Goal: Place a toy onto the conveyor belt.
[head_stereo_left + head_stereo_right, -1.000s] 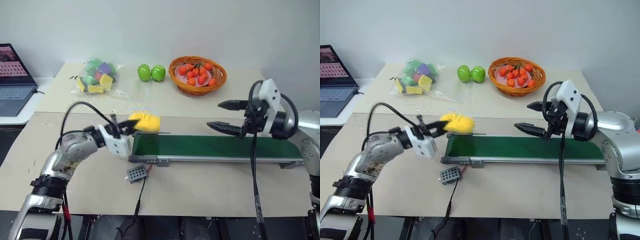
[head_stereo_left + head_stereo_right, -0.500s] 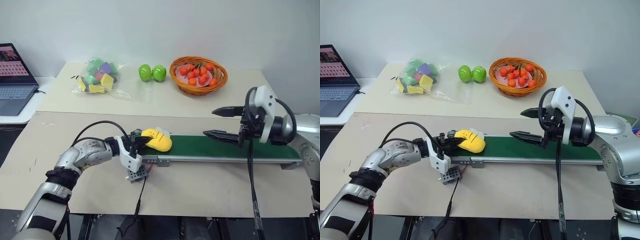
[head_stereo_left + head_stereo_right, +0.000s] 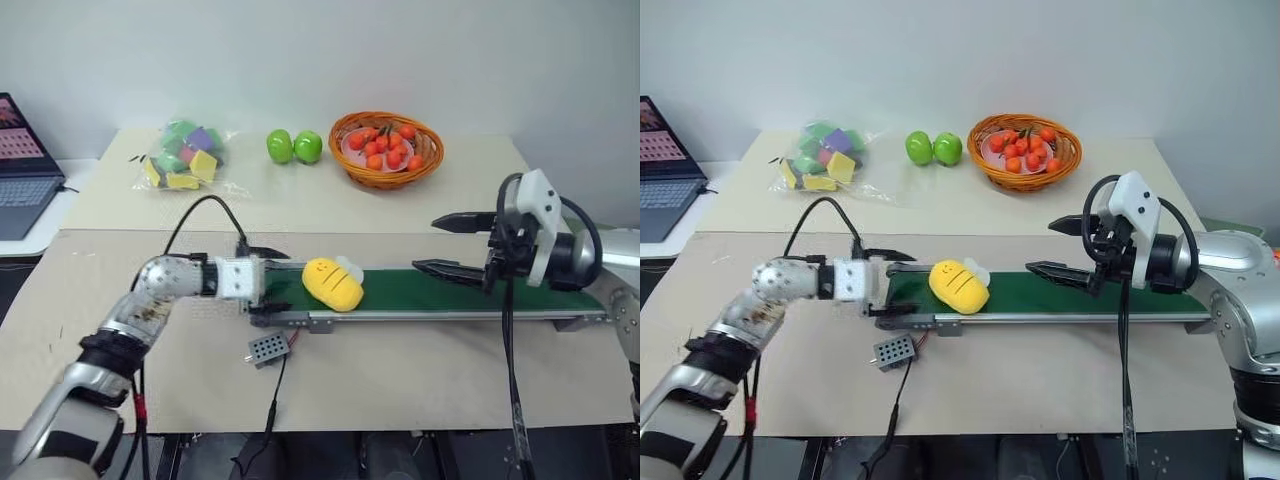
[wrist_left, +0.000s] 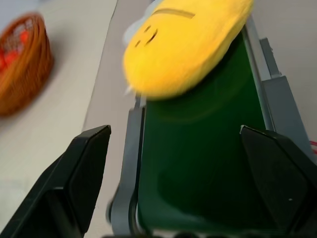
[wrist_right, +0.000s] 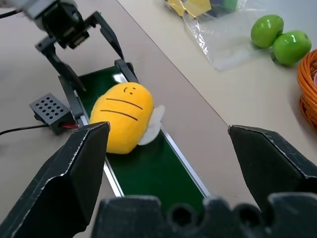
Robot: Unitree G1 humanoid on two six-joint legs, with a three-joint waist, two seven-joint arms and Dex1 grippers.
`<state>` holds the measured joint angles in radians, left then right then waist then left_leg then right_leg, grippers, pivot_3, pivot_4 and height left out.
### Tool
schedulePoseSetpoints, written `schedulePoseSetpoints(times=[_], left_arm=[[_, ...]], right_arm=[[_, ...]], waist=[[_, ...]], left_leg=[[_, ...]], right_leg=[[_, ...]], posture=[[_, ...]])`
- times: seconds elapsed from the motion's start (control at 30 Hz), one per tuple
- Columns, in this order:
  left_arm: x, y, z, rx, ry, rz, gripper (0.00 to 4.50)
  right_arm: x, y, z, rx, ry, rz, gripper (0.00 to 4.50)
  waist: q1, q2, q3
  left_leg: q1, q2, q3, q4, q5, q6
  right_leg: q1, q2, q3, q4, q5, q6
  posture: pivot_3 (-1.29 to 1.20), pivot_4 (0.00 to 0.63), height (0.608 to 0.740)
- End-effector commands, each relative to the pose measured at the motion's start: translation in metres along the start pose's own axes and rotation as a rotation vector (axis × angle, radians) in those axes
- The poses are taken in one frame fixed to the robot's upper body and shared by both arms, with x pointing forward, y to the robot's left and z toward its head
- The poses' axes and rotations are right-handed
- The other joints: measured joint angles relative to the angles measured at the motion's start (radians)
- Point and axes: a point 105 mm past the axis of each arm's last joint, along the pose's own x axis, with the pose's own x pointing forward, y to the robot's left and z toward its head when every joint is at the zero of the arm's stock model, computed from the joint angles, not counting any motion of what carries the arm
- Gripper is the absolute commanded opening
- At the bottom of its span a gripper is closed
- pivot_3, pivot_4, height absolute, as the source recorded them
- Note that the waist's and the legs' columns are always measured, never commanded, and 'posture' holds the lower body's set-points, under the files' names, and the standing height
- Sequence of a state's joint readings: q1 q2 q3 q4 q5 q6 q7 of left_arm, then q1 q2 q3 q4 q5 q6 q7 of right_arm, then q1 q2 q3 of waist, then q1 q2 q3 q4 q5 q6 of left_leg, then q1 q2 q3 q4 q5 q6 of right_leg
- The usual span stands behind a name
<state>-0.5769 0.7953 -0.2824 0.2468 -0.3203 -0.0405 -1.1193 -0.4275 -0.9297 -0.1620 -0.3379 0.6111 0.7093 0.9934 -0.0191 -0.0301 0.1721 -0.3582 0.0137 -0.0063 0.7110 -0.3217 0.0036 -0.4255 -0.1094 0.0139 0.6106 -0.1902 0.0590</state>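
While we look down over a pale beige table point(image 3: 400, 370) set against a plain light wall, we see the toy point(image 3: 333, 283) lying on its side on the left end of the conveyor belt point(image 3: 440, 293), free of both grippers. Our left gripper point(image 3: 275, 285) sits just left of the toy at the belt's end, its black fingers spread wide to either side of the belt and touching nothing we can make out. Our right gripper point(image 3: 448, 243) hangs above the belt's right half, fingers also spread apart and empty. A small grey control box point(image 3: 271, 347) lies on the table just in front of the belt, its wire running off the table's near edge. Farther back stand a bag of foam blocks point(image 3: 180, 158), two green apples point(image 3: 294, 146) and a woven basket point(image 3: 386, 149) of small orange fruit. A laptop point(image 3: 22, 170) on a side table is cut off by the left edge. The belt's far right end is partly hidden behind our right arm.
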Motion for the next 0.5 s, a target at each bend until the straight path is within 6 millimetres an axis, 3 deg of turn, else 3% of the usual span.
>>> schedulePoseSetpoints(times=[0.03, 0.17, 0.5], left_arm=[[-0.02, -0.001, 0.037, -0.299, -0.119, -0.052, 4.47], [-0.032, -0.004, 0.058, -0.393, -0.183, -0.081, 4.47], [-0.038, 0.015, 0.059, -0.363, -0.187, 0.035, 4.47]], right_arm=[[-0.008, -0.005, 0.014, -0.061, -0.021, -0.017, 4.5], [-0.009, -0.004, 0.014, -0.06, -0.016, -0.002, 4.5], [-0.018, -0.003, 0.016, -0.049, -0.024, -0.023, 4.5]], waist=[[0.001, 0.0, 0.0], [0.004, 0.0, 0.0], [0.007, 0.0, 0.0]], left_leg=[[0.0, 0.0, 0.0, 0.0, 0.0, 0.0], [0.0, 0.0, -0.001, 0.0, 0.0, 0.0], [0.0, -0.001, 0.0, 0.0, 0.0, 0.0]], right_leg=[[0.0, 0.0, 0.0, 0.0, 0.0, 0.0], [0.0, 0.0, 0.0, 0.0, 0.0, 0.001], [0.001, 0.0, 0.0, -0.001, 0.0, 0.0]], posture=[[0.0, 0.15, 0.738], [0.0, 0.15, 0.738], [0.0, 0.15, 0.738]])
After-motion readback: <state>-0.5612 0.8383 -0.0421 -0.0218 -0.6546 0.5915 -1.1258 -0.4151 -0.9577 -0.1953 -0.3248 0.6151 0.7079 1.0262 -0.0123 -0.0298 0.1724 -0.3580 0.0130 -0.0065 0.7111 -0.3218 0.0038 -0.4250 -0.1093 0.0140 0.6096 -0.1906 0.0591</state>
